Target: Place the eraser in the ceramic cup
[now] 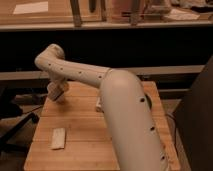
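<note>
My arm (120,100) reaches from the lower right across the wooden table (85,150) to its far left corner. There it bends down, and my gripper (56,91) hangs well above the tabletop. A pale whitish-pink shape sits right at the gripper. I cannot tell whether it is the ceramic cup or part of the gripper. The small dark eraser is not in view; it may be hidden by the gripper or the arm.
A flat pale rectangular slab (58,138) lies near the table's front left. A small pale block (98,104) peeks out beside the arm at mid table. A dark shelf (150,45) runs behind the table, and a dark chair back (197,125) stands at the right.
</note>
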`<state>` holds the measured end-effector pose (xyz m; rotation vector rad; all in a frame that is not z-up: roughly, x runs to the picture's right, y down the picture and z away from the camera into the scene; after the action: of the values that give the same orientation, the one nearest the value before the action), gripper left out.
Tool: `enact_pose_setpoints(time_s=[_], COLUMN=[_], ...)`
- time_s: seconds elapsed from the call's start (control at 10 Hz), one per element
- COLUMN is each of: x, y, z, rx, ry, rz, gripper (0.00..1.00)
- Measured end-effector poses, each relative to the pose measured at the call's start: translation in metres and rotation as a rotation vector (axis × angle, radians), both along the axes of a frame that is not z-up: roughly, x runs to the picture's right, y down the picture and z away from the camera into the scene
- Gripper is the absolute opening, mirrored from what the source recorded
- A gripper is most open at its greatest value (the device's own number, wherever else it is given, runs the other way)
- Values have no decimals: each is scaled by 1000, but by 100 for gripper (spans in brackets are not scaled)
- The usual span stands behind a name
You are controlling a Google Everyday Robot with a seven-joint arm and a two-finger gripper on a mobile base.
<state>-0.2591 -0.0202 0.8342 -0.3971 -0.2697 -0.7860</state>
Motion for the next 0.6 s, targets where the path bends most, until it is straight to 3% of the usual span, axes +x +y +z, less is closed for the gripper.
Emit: enact_pose_setpoints(time_s=[0.1,0.3,0.6], x=[-17,-24,-18], y=[-16,-46,-76], z=[-15,-32,-25], rx=[32,83,110], ry=[-21,-33,-23], rz=[-2,9,48], gripper=[0,0,2])
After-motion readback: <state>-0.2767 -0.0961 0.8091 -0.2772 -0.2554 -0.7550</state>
